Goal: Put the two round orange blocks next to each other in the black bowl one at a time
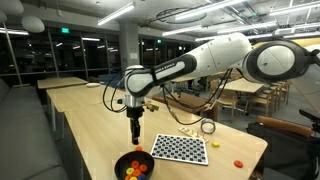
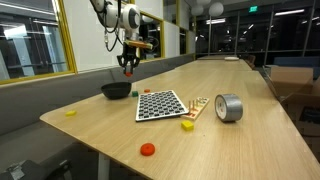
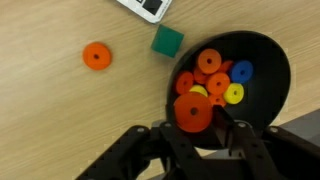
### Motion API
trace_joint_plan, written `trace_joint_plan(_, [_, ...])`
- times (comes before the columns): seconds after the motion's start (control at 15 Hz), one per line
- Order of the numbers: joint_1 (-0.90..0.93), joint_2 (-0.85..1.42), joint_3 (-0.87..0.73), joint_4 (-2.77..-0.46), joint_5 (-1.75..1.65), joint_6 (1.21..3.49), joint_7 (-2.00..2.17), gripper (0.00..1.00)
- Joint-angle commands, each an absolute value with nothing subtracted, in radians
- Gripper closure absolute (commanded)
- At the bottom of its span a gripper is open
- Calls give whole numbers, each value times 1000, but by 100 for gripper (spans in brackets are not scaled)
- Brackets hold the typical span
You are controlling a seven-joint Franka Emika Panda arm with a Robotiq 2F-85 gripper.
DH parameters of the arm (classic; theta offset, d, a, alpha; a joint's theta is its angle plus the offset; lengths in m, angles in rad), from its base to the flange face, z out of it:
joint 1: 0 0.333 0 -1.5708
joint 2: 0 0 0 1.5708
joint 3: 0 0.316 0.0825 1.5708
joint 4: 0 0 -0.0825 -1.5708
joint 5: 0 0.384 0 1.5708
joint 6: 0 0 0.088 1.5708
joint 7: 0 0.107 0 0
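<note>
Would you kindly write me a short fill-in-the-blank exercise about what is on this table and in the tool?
1. The tool hangs over the black bowl, shut on a round block coloured ____.
2. In the wrist view, the square block on the table beside the bowl is ____.
3. In an exterior view, the board beside the tape roll has a ____ pattern.
Missing words: orange; green; checkered.
</note>
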State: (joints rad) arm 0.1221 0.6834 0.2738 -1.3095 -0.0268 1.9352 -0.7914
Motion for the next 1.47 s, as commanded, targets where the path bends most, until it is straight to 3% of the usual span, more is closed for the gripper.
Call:
trace_joint_plan(0.0, [114,666,310,-1334,31,1891,-914,75])
trace_joint_plan(0.4, [116,666,310,-1336,70,1822,-1021,75])
trace_joint_plan(0.47, [120,671,302,-1327,69,1811,-1014,34])
trace_joint_plan(0.53, [122,675,296,-1317,64,1800,-1012,33])
trace_joint_plan(0.8, [122,692,253,-1279,39,1779,-982,4])
trace_joint_plan(1.07, [100,645,156,-1332,-23,1839,-867,0])
trace_joint_plan(1.4, [23,492,63,-1579,-75,1925,-732,0])
